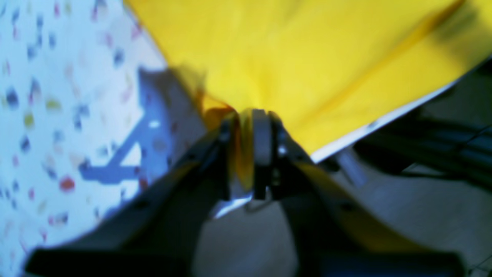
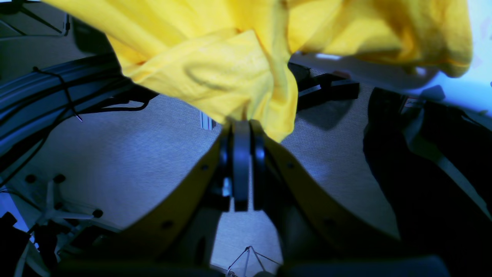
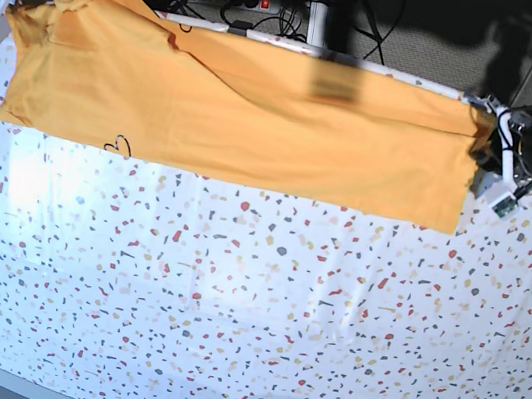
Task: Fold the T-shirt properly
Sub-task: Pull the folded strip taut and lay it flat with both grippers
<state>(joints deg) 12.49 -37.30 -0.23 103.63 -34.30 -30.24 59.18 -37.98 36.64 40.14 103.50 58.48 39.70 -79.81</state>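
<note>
The T-shirt lies stretched as a long band along the far edge of the desk, long axis running side to side, part of it hanging past the edge. Thin black lettering sits near its lower hem on the base view's left. Each arm is at one end. The right end effector has jaws pressed together, pinching bunched fabric. The left end effector has cloth between its jaws, which look slightly apart; whether the grip holds, I cannot tell. Any fold means drawing cloth from the far edge toward the open speckled tablecloth.
</note>
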